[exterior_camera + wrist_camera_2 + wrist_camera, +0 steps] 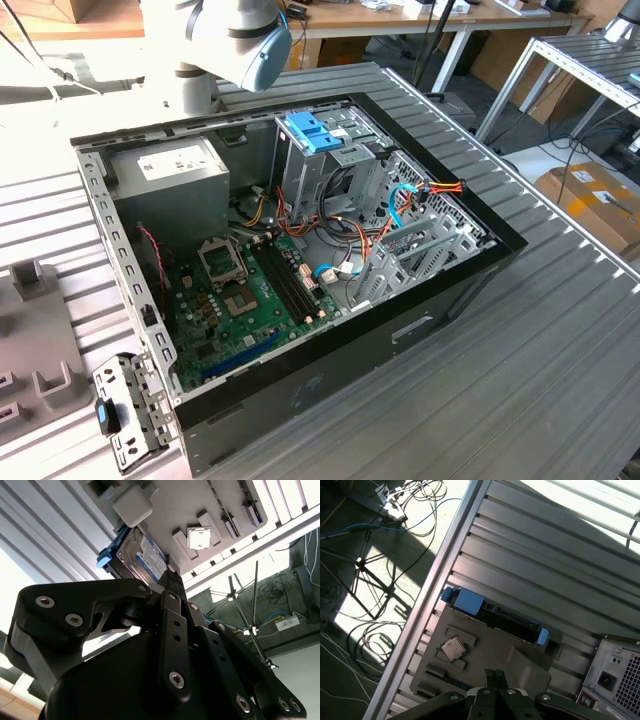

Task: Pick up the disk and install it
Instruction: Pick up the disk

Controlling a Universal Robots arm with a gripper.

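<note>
Tool [494, 674] pinched narrow, fingers together with nothing between them, hanging over the grey tray [515, 655] and not touching the disk [492, 616]. And there's the disk, standing on its long edge in a slot at the tray's edge, a blue rail at each end. It's out on the ribbed bench [560, 545] beside the open computer case [330, 350], not inside it. Parked upright like that, it offers its flat faces to a grip from above, which I'd judge is the point of the slot. A processor chip [452, 648] lies flat in its own pocket close by. The first wrist view looks down on the disk's thin top edge, while the second wrist view catches its labelled face past the tool's black links. The exterior view gives the case's inside: green board, grey power supply [170, 180], and a blue bracket [315, 132] atop the drive cage. So the pick-up is not yet made.
</note>
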